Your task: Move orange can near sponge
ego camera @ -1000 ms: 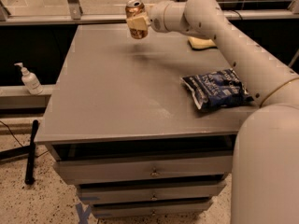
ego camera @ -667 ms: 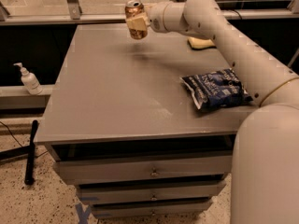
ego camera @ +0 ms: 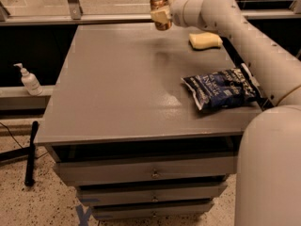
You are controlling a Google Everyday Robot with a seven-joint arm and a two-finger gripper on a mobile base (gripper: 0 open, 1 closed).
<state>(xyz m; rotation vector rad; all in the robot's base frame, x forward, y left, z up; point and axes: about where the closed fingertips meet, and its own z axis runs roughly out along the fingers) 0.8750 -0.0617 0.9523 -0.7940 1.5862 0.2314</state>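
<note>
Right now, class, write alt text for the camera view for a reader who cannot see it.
The robot's gripper holds the orange can above the far edge of the grey table, left of the pale yellow sponge. A blue chip bag lies nearer, on the right side.

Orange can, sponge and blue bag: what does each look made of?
The orange can: likely metal, glossy copper sides and a silver top; the hand holds it above the far edge of the table. The sponge: soft-looking foam, matte pale yellow, rounded corners. The blue bag: probably thin plastic film, crinkled with shiny highlights.
</note>
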